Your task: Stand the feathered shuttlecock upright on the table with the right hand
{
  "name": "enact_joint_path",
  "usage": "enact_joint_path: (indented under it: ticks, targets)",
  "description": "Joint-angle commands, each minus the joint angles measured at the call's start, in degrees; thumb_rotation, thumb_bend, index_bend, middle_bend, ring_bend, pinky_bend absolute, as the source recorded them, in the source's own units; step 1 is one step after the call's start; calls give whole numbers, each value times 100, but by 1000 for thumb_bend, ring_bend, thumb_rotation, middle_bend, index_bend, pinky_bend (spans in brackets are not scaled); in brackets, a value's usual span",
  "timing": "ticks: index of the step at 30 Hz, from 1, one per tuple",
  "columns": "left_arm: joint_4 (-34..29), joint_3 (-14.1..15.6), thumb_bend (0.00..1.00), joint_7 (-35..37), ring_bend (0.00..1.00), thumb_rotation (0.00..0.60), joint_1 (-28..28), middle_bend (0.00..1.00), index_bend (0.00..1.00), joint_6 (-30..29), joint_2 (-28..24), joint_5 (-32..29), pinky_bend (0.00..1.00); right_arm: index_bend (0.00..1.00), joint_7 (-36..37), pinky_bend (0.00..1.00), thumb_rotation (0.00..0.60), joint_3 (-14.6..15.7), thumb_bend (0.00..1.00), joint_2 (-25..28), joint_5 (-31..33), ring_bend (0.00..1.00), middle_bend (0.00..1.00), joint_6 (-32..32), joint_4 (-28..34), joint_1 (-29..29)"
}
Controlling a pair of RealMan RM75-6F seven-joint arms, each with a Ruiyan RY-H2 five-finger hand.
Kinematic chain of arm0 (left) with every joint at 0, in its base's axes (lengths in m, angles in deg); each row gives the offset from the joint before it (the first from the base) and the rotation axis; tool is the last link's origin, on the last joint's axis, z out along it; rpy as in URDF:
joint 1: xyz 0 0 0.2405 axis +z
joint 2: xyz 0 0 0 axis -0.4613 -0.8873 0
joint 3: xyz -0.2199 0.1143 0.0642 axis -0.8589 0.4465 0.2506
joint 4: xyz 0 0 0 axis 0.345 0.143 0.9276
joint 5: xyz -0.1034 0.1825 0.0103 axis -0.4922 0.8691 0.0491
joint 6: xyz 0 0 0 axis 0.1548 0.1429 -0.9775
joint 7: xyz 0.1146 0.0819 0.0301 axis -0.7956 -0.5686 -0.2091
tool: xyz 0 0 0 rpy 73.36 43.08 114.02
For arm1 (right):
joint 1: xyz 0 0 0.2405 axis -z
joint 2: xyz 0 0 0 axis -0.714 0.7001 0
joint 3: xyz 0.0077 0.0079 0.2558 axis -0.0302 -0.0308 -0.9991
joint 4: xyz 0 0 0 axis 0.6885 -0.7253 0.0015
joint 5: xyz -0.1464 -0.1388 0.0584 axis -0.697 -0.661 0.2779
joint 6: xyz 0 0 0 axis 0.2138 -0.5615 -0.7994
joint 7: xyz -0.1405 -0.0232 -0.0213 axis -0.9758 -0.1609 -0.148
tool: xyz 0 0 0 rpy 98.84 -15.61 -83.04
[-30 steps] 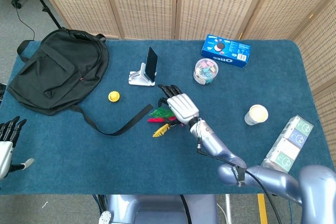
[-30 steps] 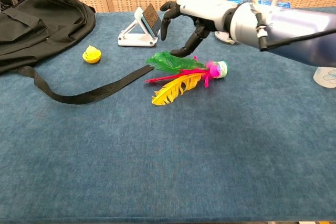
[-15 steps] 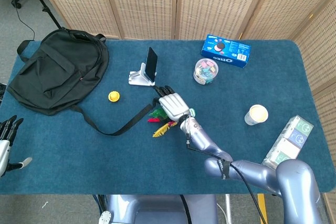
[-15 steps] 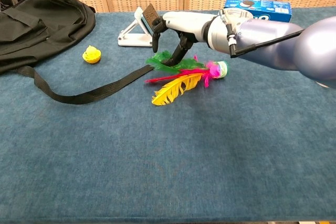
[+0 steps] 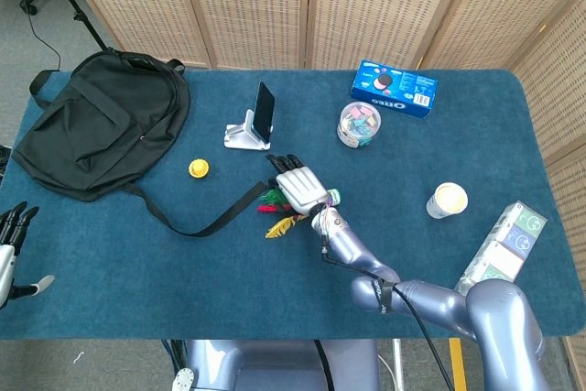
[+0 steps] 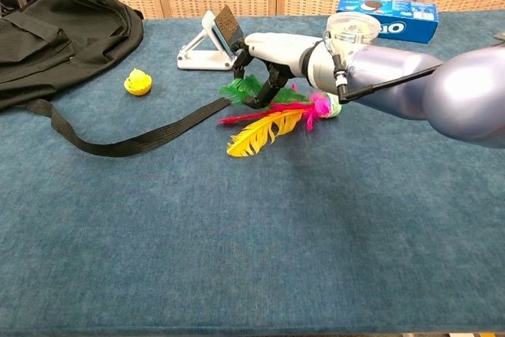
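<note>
Glossy silver-grey right arm (image 6: pixel 410 84), cable along its forearm; pale right hand (image 6: pixel 264 57) with black fingers (image 6: pixel 255 99).

"OREO" on blue box (image 5: pixel 394 88)

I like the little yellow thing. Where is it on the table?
The small yellow object sits on the blue table, left of centre in the head view, between the black backpack and the phone stand, just above the backpack's strap.

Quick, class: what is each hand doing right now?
Left hand: open, fingers apart, holding nothing.
Right hand: fingers curled down onto the shuttlecock feathers; whether it grips them cannot be told.
</note>
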State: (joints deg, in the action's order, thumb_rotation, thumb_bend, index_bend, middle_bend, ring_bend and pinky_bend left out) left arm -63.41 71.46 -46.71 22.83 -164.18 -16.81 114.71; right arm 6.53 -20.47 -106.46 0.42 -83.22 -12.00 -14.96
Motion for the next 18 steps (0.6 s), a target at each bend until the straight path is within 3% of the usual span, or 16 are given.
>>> enact_joint_path:
  ticks: [1, 11, 18]
  targets:
    - [-4, 0, 0, -6, 0, 600, -1, 0, 0, -2, -2, -1, 0, 562, 33, 0, 600, 22, 504, -3, -17, 0, 10, -9, -15, 14]
    - [-22, 20, 0, -16, 0, 600, -4, 0, 0, 1, -4, 23, 0, 641, 255, 0, 600, 40, 517, 144, -204, 0, 40, -156, 193, 122]
    - [-53, 72, 0, 4, 0, 600, -10, 0, 0, 39, -33, 86, 0, 666, 956, 0, 600, -98, 528, 601, -654, 0, 78, -557, 1102, 432]
